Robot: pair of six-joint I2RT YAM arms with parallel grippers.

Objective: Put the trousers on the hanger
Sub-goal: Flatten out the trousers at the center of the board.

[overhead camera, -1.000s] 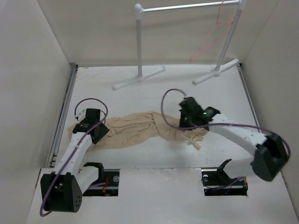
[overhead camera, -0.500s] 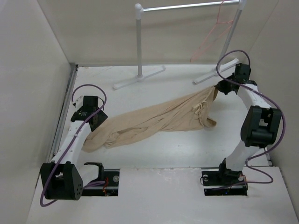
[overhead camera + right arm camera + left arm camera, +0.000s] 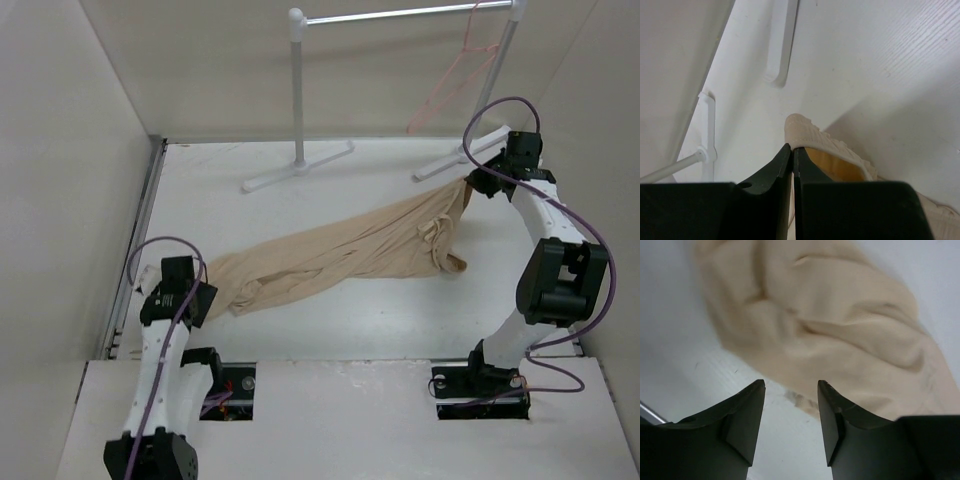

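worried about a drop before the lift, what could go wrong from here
1. The right gripper pinches only the waistband rim of the trousers; the cloth may slip out when lifted.
2. The left gripper is open beside the leg ends, holding nothing, so the legs may drag.
3. The thin hanger hangs free on the rack and may swing away.

The right end effector, fully closed, pinches the ribbed edge of the beige trousers above the white tabletop, where a white rack foot lies further away.
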